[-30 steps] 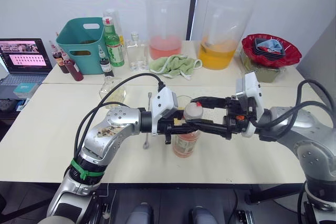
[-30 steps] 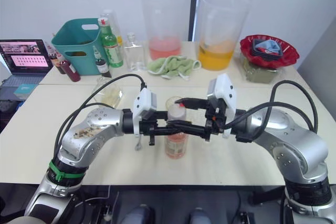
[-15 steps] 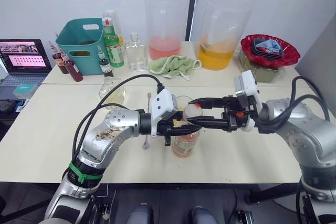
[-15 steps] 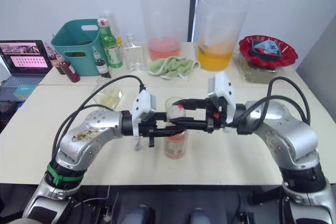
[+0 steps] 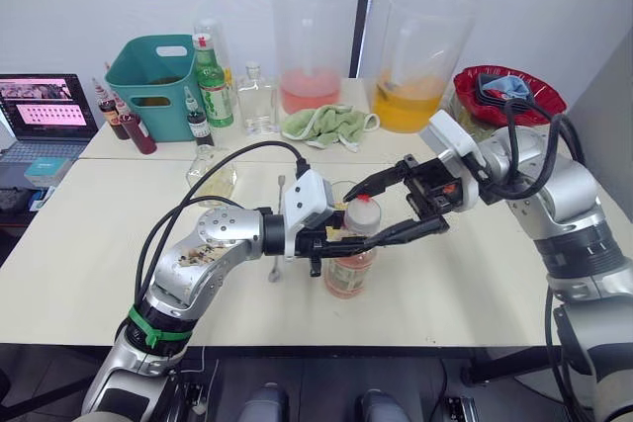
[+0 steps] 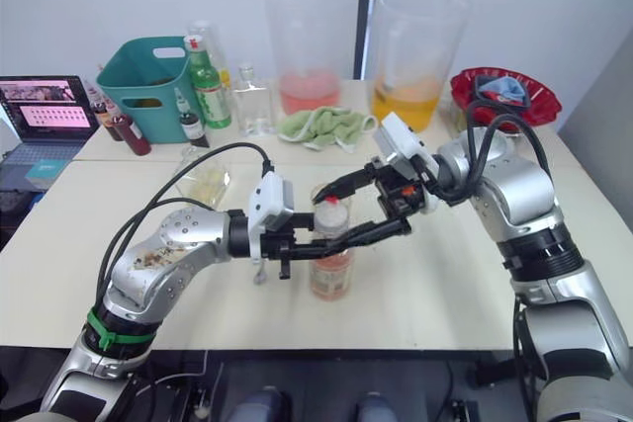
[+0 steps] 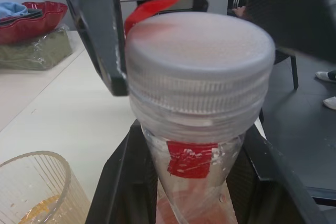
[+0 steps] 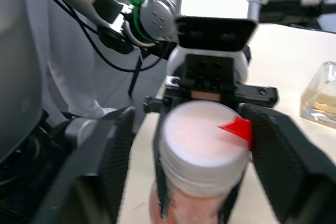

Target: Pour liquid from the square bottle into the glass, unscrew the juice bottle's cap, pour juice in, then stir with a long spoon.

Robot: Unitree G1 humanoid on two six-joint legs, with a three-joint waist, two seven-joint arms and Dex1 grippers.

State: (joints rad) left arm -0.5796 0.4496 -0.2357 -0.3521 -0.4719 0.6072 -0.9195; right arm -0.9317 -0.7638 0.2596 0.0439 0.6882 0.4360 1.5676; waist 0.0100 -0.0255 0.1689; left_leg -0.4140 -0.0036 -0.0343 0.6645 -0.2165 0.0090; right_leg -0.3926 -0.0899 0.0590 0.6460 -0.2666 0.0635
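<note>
The left gripper (image 5: 331, 240) jaws clench the juice bottle (image 5: 350, 262); its ribbed white cap (image 5: 363, 211) sits between the right gripper's (image 5: 394, 207) spread jaws.

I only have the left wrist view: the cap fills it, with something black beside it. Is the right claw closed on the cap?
Observer: No. The right claw is open; its fingers straddle the juice bottle's cap with a gap on each side.
Operator: Is my left claw keeping the bottle straight?
Observer: The left claw is shut on the juice bottle, which stands upright on the table.
Operator: Where's the long spoon for later?
Observer: The long spoon lies flat on the table, partly hidden under the left claw's wrist.
</note>
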